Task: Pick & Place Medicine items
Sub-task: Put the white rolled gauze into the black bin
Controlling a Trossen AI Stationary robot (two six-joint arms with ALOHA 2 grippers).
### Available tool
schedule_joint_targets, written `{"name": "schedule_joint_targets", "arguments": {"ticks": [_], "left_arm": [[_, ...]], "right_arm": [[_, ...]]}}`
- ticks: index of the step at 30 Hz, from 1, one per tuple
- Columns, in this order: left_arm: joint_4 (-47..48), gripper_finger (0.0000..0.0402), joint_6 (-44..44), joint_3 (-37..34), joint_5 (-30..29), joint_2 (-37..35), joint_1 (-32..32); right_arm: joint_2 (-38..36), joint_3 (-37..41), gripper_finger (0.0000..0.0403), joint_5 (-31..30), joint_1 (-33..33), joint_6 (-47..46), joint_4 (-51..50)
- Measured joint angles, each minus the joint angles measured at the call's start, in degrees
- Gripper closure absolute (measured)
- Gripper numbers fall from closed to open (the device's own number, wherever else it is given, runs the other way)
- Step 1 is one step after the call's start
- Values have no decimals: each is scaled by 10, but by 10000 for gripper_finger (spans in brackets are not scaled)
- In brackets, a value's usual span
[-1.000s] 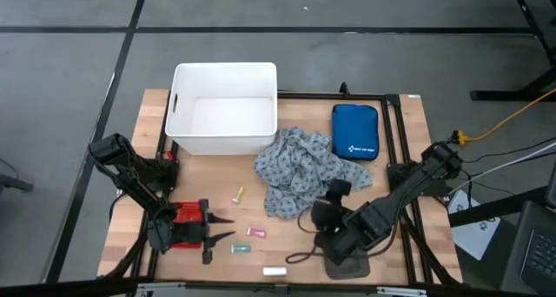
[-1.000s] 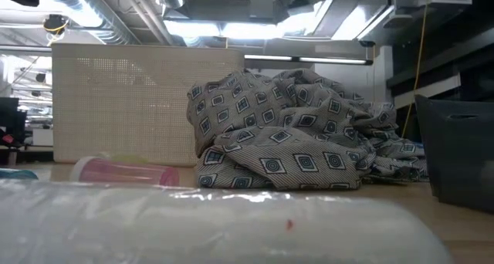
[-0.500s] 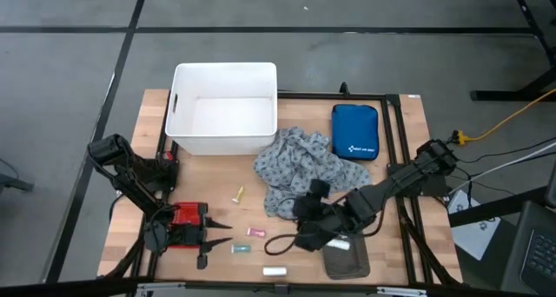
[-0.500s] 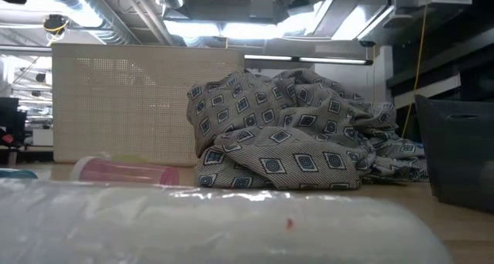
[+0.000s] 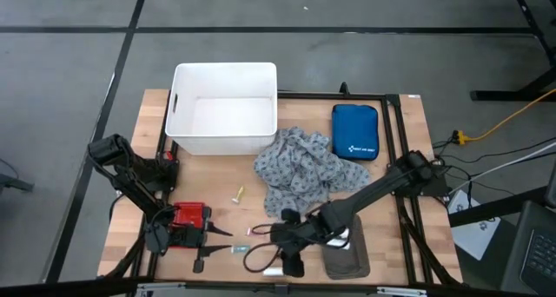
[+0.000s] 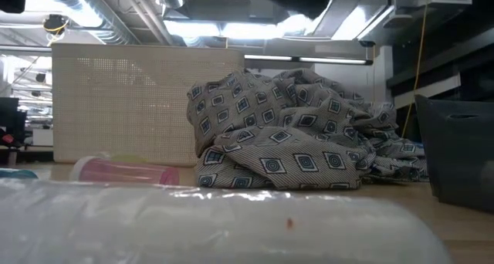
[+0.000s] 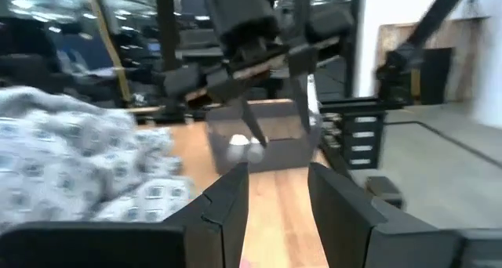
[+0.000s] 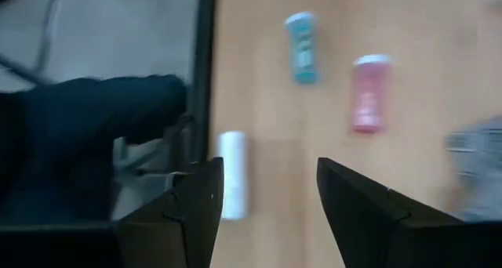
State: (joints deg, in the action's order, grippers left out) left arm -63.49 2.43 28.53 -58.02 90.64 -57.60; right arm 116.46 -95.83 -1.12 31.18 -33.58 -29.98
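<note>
White tube (image 8: 232, 174) just ahead of right claw (image 8: 267, 193) (fingers apart, empty), pink tube (image 8: 367, 93), teal tube (image 8: 302, 48) nr grey cloth (image 5: 300, 168).

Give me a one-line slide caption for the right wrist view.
Open right gripper above the wooden table, with a white tube, teal tube and pink tube ahead.

Your right arm has swung across the bench from its near right corner toward the middle of the near edge. Its end effector (image 5: 282, 249) now hangs with fingers apart over the white tube (image 5: 274, 270), close to the pink tube (image 8: 367, 92) and the teal tube (image 8: 303, 47). Your left end effector (image 5: 208, 242) has shifted only slightly, beside the teal tube.
</note>
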Motion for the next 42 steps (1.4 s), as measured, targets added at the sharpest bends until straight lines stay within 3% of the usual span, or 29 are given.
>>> {"name": "schedule_joint_targets", "arguments": {"ticks": [4, 13, 21, 42], "left_arm": [[17, 272, 26, 0, 10, 0, 1], [25, 272, 30, 0, 7, 0, 3], [37, 272, 45, 0, 0, 0, 4], [54, 272, 60, 0, -10, 0, 3]], "right_arm": [[30, 0, 198, 50, -1, -2, 58], [87, 0, 198, 70, -1, -31, 72], [134, 0, 198, 142, 0, -52, 159], [170, -1, 206, 155, 1, -76, 161]]}}
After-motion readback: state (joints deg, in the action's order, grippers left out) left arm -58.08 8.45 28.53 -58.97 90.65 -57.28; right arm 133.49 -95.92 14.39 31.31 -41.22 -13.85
